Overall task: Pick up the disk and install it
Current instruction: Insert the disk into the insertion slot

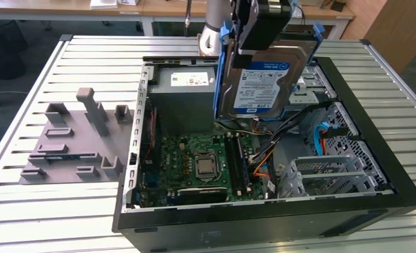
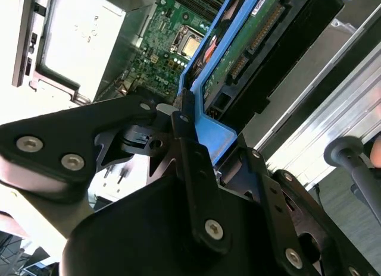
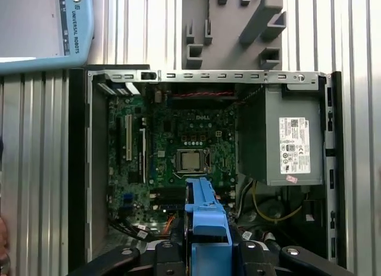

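The disk (image 1: 264, 79) is a silver hard drive with a blue-and-white label and blue side rails. It hangs upright, label toward the exterior camera, above the open computer case (image 1: 264, 217), near the case's far side. My gripper (image 1: 260, 21) is shut on the disk's top end. In the second wrist view the black fingers (image 2: 186, 146) clamp a blue rail (image 2: 209, 128), with the disk's green circuit board (image 2: 238, 50) beyond. In the first wrist view the blue rail (image 3: 205, 219) sticks out from between the fingers over the motherboard (image 3: 178, 145).
Inside the case lie the green motherboard (image 1: 201, 163), the grey power-supply box (image 1: 183, 87) with a white sticker, and metal drive cages (image 1: 331, 174) at the exterior view's right. A grey fixture (image 1: 75, 137) with upright posts stands on the slatted table at the exterior view's left.
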`<move>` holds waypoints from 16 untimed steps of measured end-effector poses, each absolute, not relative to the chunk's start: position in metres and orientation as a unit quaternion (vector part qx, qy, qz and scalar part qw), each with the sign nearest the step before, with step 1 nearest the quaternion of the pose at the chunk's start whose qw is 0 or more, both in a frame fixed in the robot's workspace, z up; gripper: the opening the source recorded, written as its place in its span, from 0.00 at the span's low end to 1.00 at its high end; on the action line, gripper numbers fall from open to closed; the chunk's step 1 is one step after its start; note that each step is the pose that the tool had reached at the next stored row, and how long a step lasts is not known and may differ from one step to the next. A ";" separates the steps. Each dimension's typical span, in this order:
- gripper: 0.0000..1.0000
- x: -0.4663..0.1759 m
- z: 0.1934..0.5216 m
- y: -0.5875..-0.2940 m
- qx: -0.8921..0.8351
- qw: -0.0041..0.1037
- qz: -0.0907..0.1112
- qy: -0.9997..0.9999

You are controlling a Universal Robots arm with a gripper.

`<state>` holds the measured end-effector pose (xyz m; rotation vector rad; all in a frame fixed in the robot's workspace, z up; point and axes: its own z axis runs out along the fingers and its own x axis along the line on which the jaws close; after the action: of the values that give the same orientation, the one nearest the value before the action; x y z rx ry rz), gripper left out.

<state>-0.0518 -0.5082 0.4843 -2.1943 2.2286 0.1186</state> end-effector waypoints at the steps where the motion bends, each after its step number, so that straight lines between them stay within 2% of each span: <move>1: 0.37 -0.051 0.484 -0.510 -0.701 0.006 0.038 0.712; 9: 0.37 -0.049 0.480 -0.529 -0.701 0.006 0.038 0.712; 16: 0.37 -0.032 0.476 -0.533 -0.701 0.005 0.037 0.712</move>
<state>-0.0325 -0.5332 0.4764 -2.1961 2.2302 0.1147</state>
